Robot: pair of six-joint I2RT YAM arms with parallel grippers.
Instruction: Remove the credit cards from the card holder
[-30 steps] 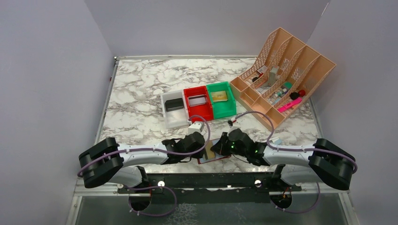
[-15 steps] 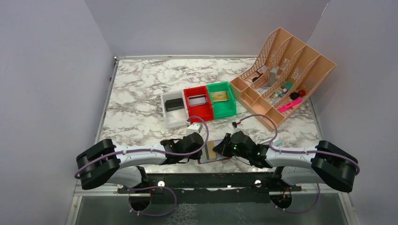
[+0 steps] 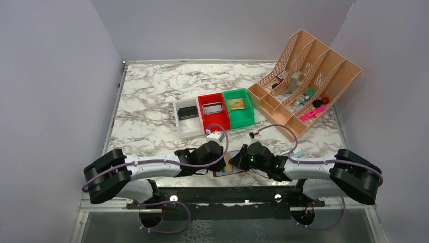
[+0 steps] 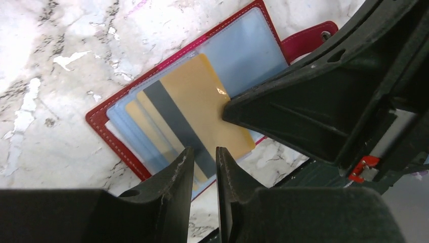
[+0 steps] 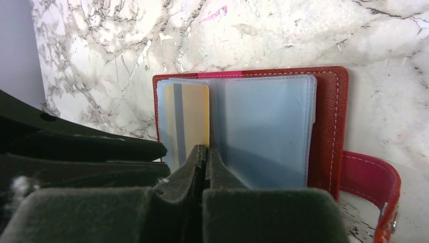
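The card holder (image 4: pixel 253 45) lies open at the table's near edge, dark red with light-blue pockets; it also shows in the top view (image 3: pixel 233 169) and the right wrist view (image 5: pixel 329 126). A gold credit card (image 4: pixel 202 91) with a dark stripe sticks partly out of a pocket, and a second gold card edge shows behind it. My left gripper (image 4: pixel 204 159) hovers over the card's near end, jaws a narrow gap apart. My right gripper (image 5: pixel 205 150) is shut, its tip against the gold card's (image 5: pixel 195 111) edge. Black (image 3: pixel 187 113), silver (image 3: pixel 213 108) and gold (image 3: pixel 236 104) cards lie in bins.
White (image 3: pixel 188 129), red (image 3: pixel 216 121) and green (image 3: pixel 243 117) bins stand side by side mid-table. A tan slotted organizer (image 3: pixel 324 66) with small items stands at the back right. The holder's red strap (image 5: pixel 374 177) points right. The table's front edge is just in front of both grippers.
My left gripper has shifted a little to the right, closer over the card holder. My right gripper has stayed at the holder with only a small shift.
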